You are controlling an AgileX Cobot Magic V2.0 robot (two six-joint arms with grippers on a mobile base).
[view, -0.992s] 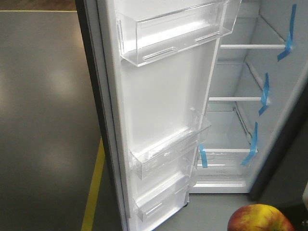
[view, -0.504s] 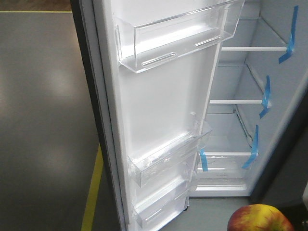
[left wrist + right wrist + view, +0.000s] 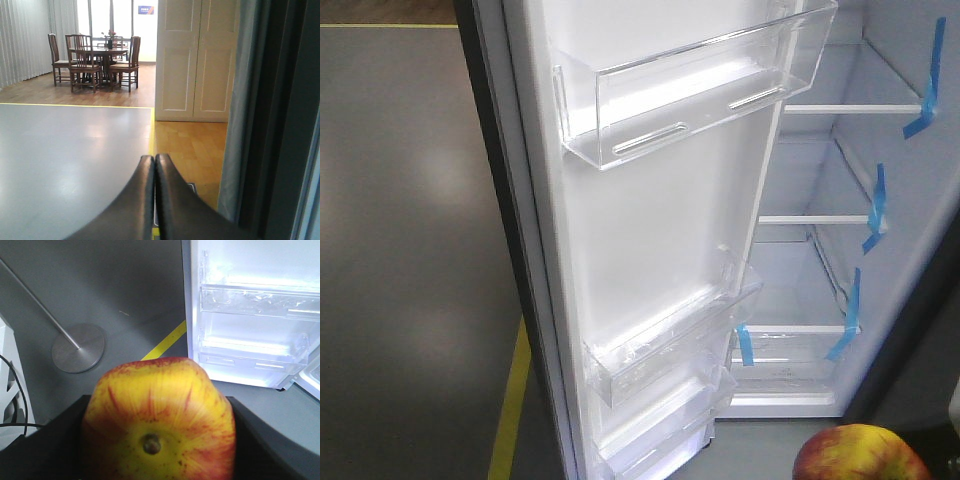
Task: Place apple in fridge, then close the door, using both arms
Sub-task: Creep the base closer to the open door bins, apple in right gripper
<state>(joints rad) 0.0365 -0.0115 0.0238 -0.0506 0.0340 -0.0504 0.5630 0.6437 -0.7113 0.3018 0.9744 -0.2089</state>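
the fist-sized round apple [image 3: 160, 425], red streaked with yellow, is clamped between the two black jaws of the right gripper [image 3: 160, 445], its stem dimple turned toward the wrist camera. it is outside the tall dark grey fridge [image 3: 800, 270], low and in front of the open compartment, showing at the bottom right corner of the front view. so the pick-up looks done and the opening too. the tall door [image 3: 650, 220], with its white inner face and clear plastic bins [image 3: 690, 90], stands swung wide to the left of the compartment. the clear shelves [image 3: 845, 100], their edges marked with blue tape strips [image 3: 875, 205], carry nothing that shows. the left gripper [image 3: 154, 165] has its black fingers pressed together on nothing, beside a dark upright panel that is probably the door's outer side. what remains, by my reading: set the apple on a shelf, let go, draw back, then push the door shut.
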